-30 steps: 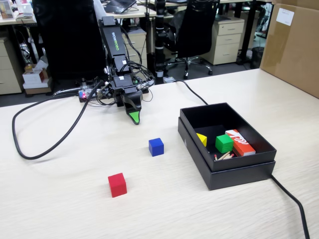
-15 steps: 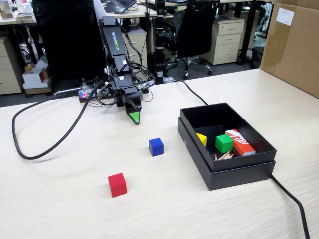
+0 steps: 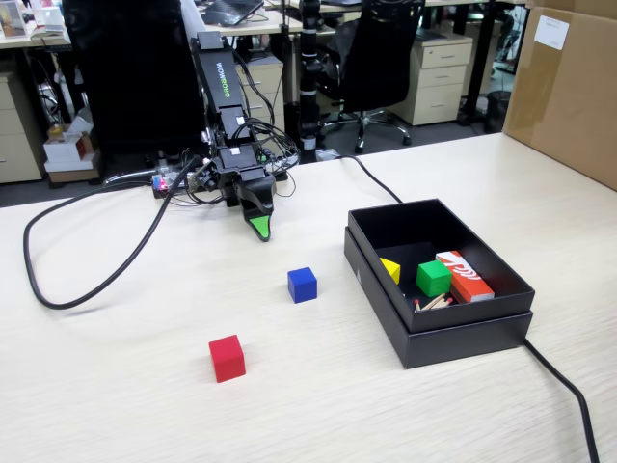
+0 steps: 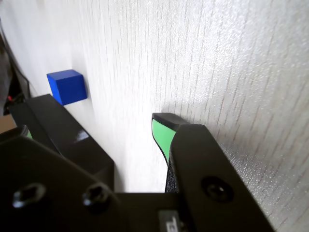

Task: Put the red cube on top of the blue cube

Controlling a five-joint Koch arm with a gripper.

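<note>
The red cube sits on the light wood table toward the front left in the fixed view; it does not show in the wrist view. The blue cube sits behind it and to the right, and shows in the wrist view at the upper left. My gripper points down at the table near the arm's base, behind and left of the blue cube. In the wrist view my gripper is open and empty, with bare table between the green-padded fingers.
An open black box stands right of the cubes, holding a yellow piece, a green cube, a red-orange and white box and some sticks. A black cable loops on the left; another cable runs off front right. A cardboard box stands at back right.
</note>
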